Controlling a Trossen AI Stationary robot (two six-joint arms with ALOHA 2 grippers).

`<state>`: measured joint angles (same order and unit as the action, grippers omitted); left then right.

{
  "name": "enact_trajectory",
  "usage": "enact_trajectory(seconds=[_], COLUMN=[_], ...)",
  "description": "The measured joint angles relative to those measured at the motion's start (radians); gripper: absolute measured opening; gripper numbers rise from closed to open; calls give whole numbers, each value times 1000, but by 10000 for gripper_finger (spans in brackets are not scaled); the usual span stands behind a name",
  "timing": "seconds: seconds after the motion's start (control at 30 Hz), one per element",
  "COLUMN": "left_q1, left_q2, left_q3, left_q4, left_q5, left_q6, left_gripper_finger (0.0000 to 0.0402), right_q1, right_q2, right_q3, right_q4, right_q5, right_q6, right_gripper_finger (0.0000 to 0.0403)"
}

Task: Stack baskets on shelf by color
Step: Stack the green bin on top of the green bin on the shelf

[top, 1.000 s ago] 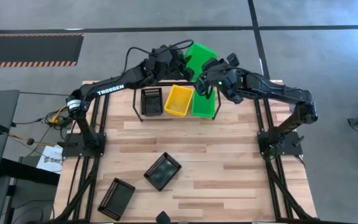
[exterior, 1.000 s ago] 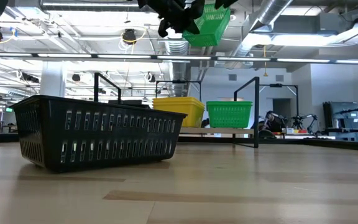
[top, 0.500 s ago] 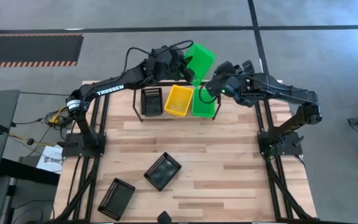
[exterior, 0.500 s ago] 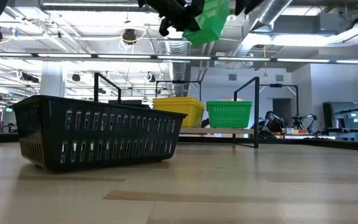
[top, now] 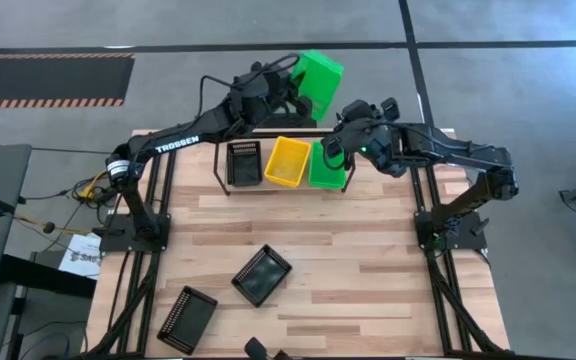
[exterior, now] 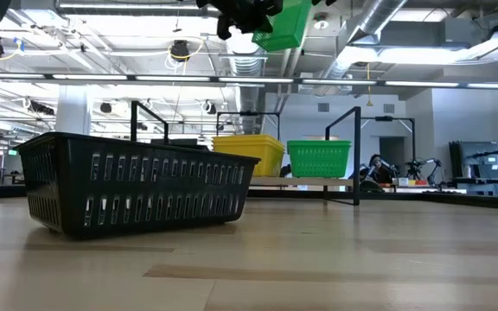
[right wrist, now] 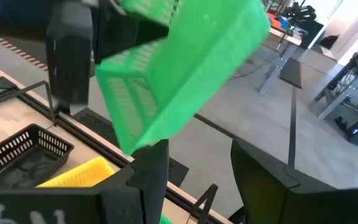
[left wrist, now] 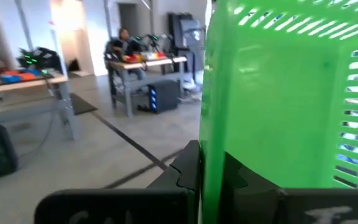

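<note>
1. High view: the shelf [top: 230, 188] sits at the upper centre of the table [top: 368, 260], holding a black basket [top: 243, 163] on the left, a yellow basket [top: 288, 161] in the middle and a green basket [top: 326, 168] on the right. The left gripper [top: 290, 88] is pinched on a raised green basket [top: 318, 75], which hangs tilted above and behind the shelf at the top centre of the frame. The right gripper [top: 336, 140] hovers over the shelved green basket, apart from the raised one. Two more black baskets lie on the lower part of the table, one near the centre [top: 261, 275] and one at the lower left edge [top: 187, 318].

2. Low view: only this view shows height. The raised green basket [exterior: 285, 24] is at the very top of the frame, well above the shelved yellow basket [exterior: 251, 155] and green basket [exterior: 319, 159]. A black basket [exterior: 135, 195] fills the left foreground.

3. Left wrist view: the raised green basket's mesh wall [left wrist: 291, 99] fills the right half of the frame, clamped between this arm's dark fingers [left wrist: 188, 174]. A person [left wrist: 122, 45] sits at a desk in the room at the upper left.

4. Right wrist view: the right gripper's fingers [right wrist: 154, 171] stand spread with nothing between them. The raised green basket [right wrist: 185, 68] hangs tilted ahead of them, with the shelved black basket [right wrist: 23, 152] and yellow basket [right wrist: 82, 173] at the lower left.
</note>
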<state>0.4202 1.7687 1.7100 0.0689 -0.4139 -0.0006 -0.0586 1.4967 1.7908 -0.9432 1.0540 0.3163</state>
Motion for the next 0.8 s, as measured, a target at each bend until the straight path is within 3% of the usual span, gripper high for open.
enact_trajectory(seconds=[0.17, 0.37, 0.57, 0.8], left_q1=[2, 2, 2, 4], left_q2=[0, 0, 0, 0], left_q3=[0, 0, 0, 0], left_q4=[8, -4, -10, -67], left_q5=[-44, -64, -67, -84], left_q6=[0, -8, -10, -3], left_gripper_finger=[0, 0, 0, 0], right_q1=[-16, -84, -140, -173], right_q2=[0, 11, 45, 78], right_q3=[0, 2, 0, 0], right_q4=[-5, 126, 259, 304], right_q5=[27, 25, -71, -83], right_q6=[-5, -59, -158, -188], right_gripper_finger=[192, 188, 189, 187])
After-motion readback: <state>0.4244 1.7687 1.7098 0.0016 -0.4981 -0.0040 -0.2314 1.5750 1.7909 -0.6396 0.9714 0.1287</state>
